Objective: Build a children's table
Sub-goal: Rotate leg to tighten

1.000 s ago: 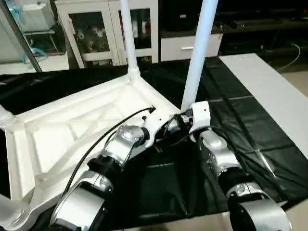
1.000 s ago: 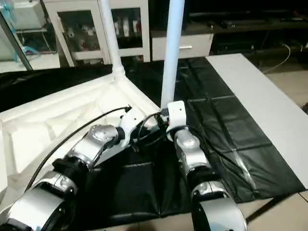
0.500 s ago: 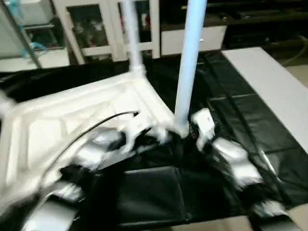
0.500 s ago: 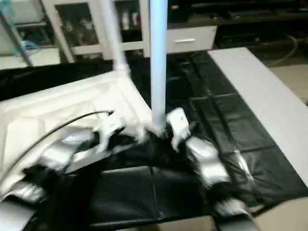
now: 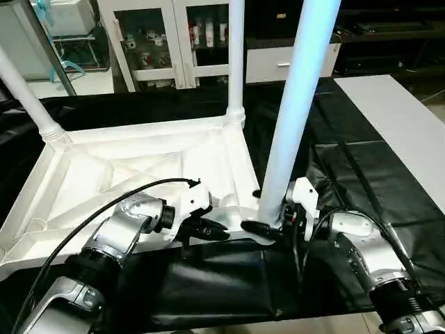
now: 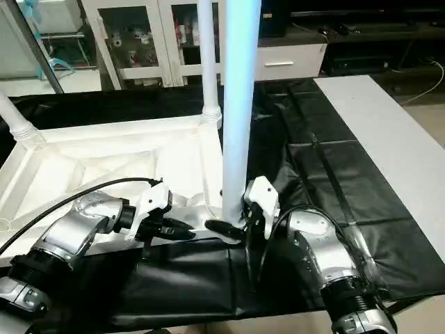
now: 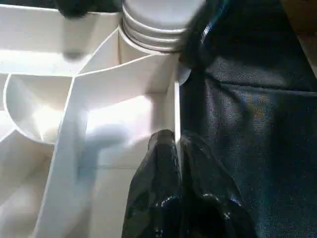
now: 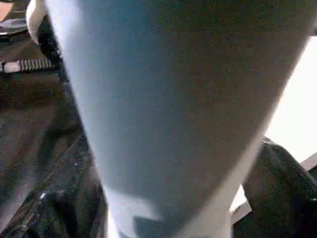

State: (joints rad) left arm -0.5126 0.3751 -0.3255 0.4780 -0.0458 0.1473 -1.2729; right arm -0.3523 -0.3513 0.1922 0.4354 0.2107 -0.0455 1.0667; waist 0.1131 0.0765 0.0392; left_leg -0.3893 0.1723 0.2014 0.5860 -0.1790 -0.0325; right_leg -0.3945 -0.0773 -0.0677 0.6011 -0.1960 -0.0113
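Tabletop [image 5: 139,167] lay underside-up on the black-covered surface [image 5: 361,174]; near-corner leg [image 5: 295,104] stood upright in its socket. Left hand [image 7: 176,148] pinched the tabletop's rim, fingers together (steadying). Right hand [image 5: 268,226] stood wide around the leg's base; best kept plumb while pressing it home.

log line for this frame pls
tabletop: upside down, three legs seen | left hand: shut on rim | right hand: around near leg base

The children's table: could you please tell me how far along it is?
Done: the far left leg and far right leg stand in the upturned tabletop's sockets. In hand: the near right leg stands in its socket, the open right gripper straddling its base, the shut left gripper at the rim beside it. Left: probably checking the fourth corner, then flipping the table upright.
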